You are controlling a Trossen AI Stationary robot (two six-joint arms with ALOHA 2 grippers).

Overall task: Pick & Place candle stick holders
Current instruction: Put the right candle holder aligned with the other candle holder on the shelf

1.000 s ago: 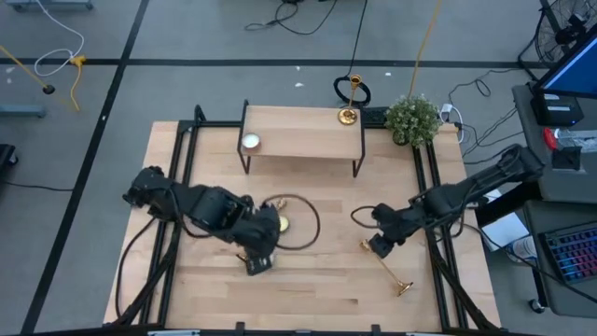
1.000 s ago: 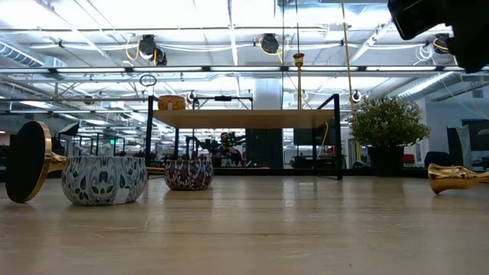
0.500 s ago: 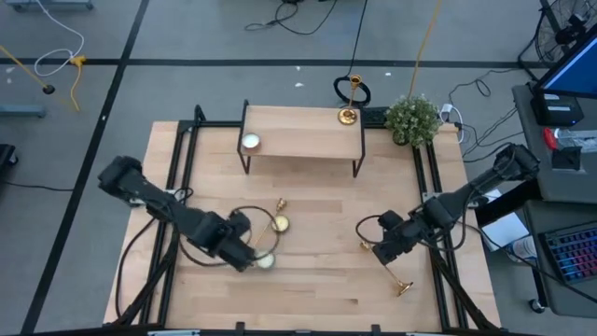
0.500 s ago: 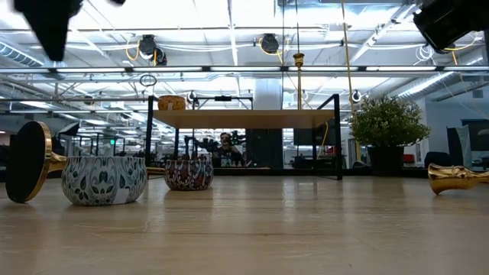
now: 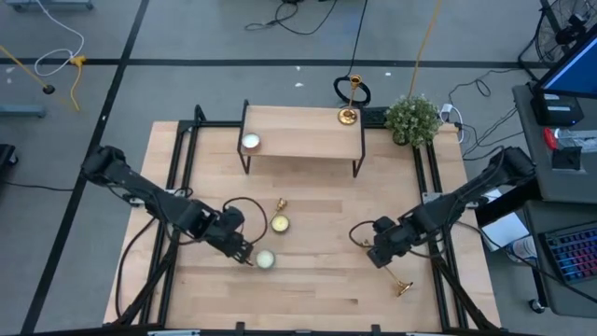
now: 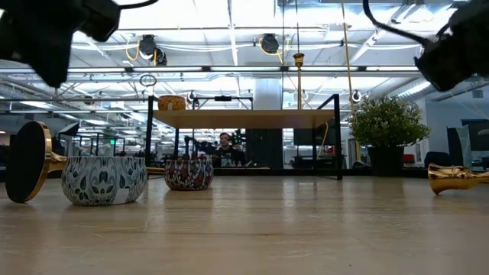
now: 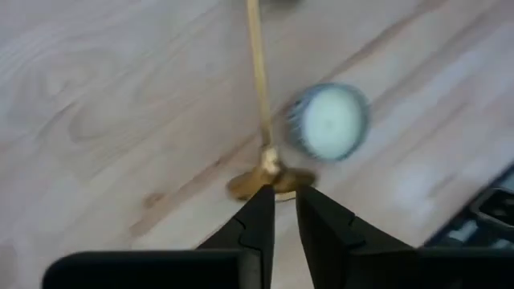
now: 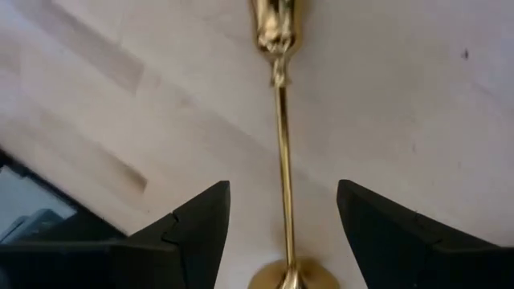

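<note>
Both arms: matte black, chunky jointed links w/ rounded housings. Left arm [image 5: 159, 201] & right arm [image 5: 448, 205] each carry a thin black cable looping loose near the wrist. Left fingers [image 7: 259, 225]: slim black wedges, tapered tips. Right fingers [image 8: 197, 233]: broad black angular blocks, stepped inner edges.

Grey floor [image 5: 233, 37], bright ceiling lights [image 6: 229, 15]

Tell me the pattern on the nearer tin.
A white-and-blue leafy floral print covers the nearer tin; the low view shows it best.
</note>
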